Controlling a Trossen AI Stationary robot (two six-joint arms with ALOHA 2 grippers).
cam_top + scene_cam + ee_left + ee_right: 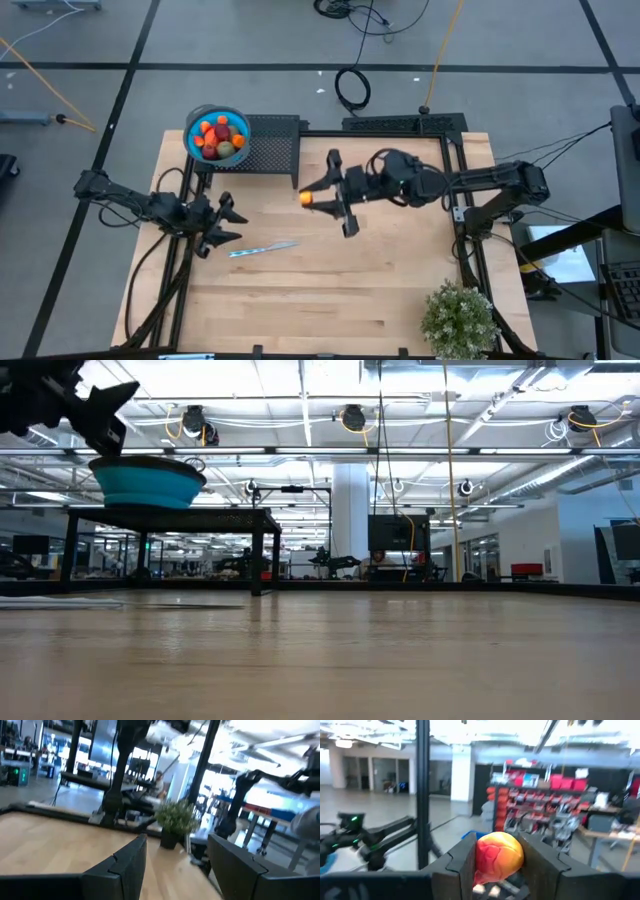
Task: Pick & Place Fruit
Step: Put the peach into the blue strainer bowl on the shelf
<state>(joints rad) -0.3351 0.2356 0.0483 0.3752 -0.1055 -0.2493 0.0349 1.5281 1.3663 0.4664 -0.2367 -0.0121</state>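
Observation:
A blue bowl (218, 135) holding several orange, red and brownish fruit stands on a black mesh rack (272, 146) at the table's far left; the low view shows the bowl (148, 482) raised on that rack. My right gripper (314, 199) hovers over the table's middle, shut on an orange-red fruit (499, 854). My left gripper (228, 222) stands open at the left, beside the knife, with nothing between its fingers (131, 862). My right gripper pinches the orange-red fruit by two opposite sides (481, 856) between its two fingers. The fingers reach about level from the table's right, pointing toward the left. The fruit (306, 198) sits at the fingers' free ends, lifted clear of the table.
A slim silver knife (262, 249) lies flat on the wood just near of my left gripper. A potted green plant (460, 318) stands at the near right corner. Black frame rails (462, 215) run along the table's right and far sides.

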